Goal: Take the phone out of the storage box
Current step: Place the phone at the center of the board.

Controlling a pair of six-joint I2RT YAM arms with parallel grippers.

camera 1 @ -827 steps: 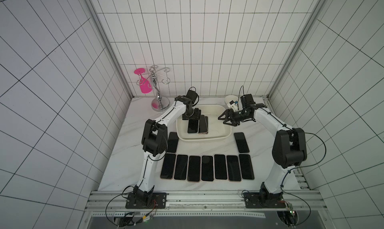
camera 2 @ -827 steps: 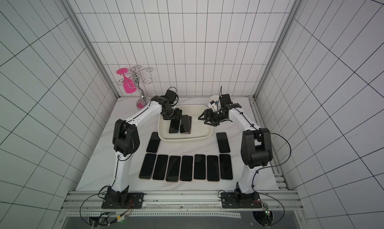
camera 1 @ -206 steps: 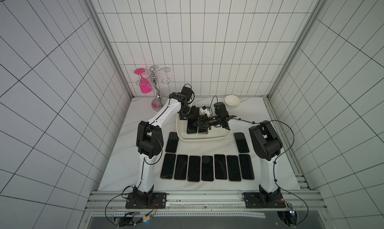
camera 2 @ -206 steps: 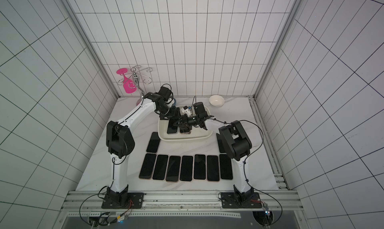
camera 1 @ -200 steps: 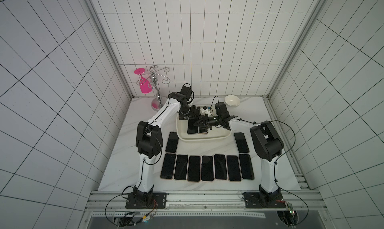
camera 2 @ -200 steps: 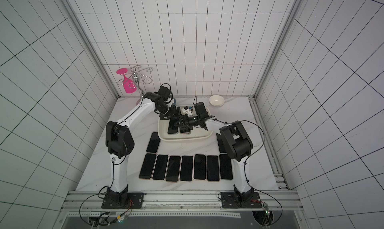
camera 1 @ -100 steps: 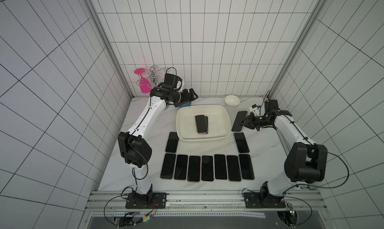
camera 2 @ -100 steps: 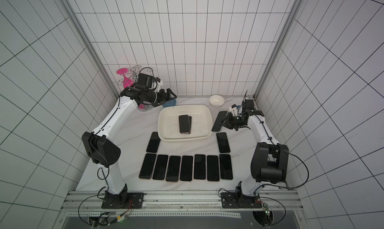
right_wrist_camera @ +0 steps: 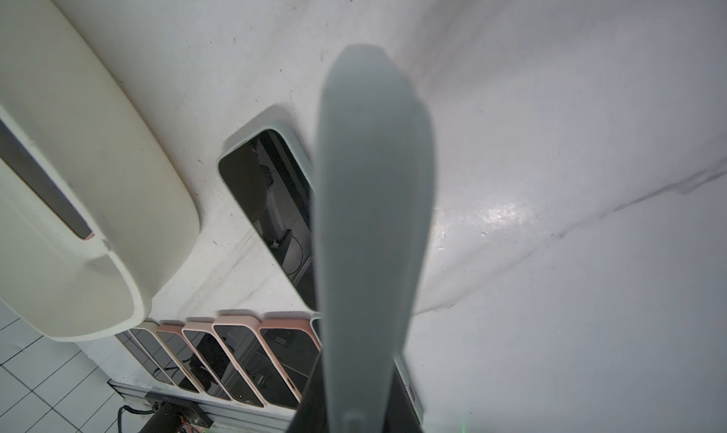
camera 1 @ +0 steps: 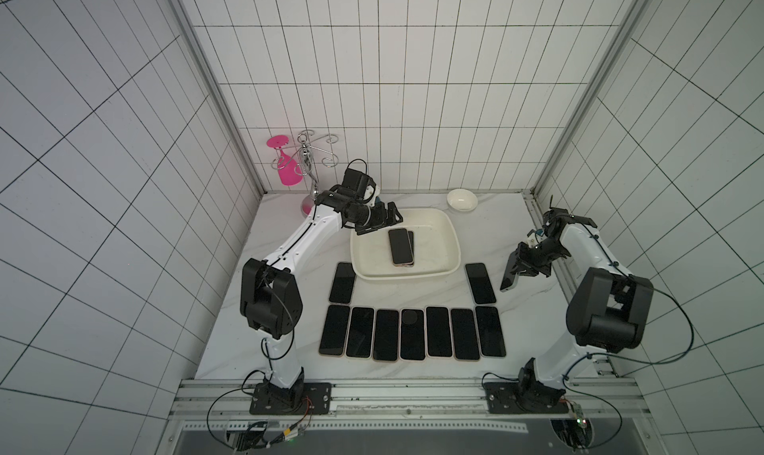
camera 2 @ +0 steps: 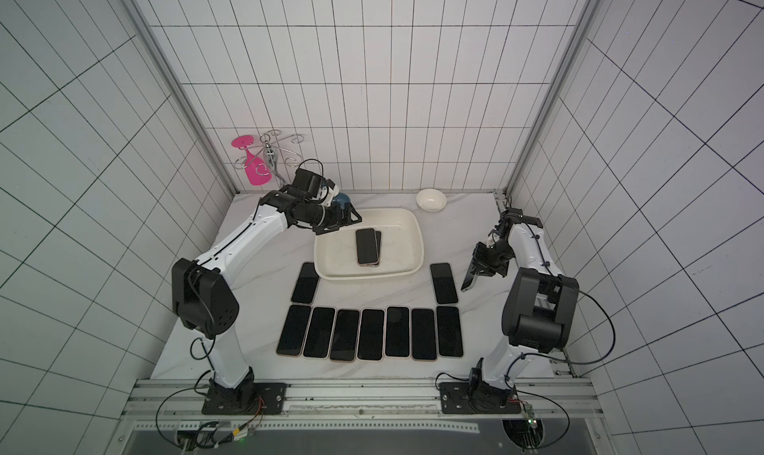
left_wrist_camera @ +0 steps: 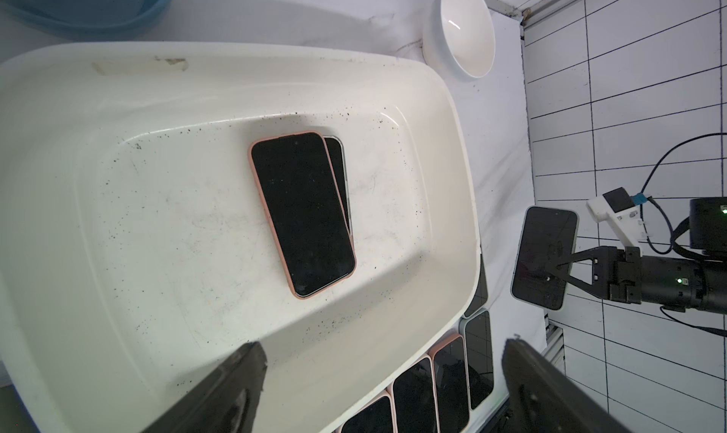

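My right gripper (camera 1: 521, 270) is clamped on a pale-cased phone (camera 1: 507, 281). It hangs off the right side of the storage box (camera 1: 434, 242), clear of the rim and over bare worktop (camera 1: 531, 318). The phone is just outboard of the lone phone (camera 1: 480, 282) lying flat there. It stands near upright, screen toward the box and long axis pointing down. I judge it must be tipped flat before release, though I can't tell how high its lower edge sits.

My left gripper (camera 1: 382, 225), jaws spread wide and empty, hovers over the box's far-left corner. That makes it the nearer arm to what remains mid-box. There a pink-cased phone (left_wrist_camera: 303, 211) is stacked on a second phone (left_wrist_camera: 338, 163), long axes running front to back.

Half a second ago the right gripper held its phone by the box's far-right corner, and the left was beyond the box near the glass rack (camera 1: 306, 165). A second ago both were over the box.
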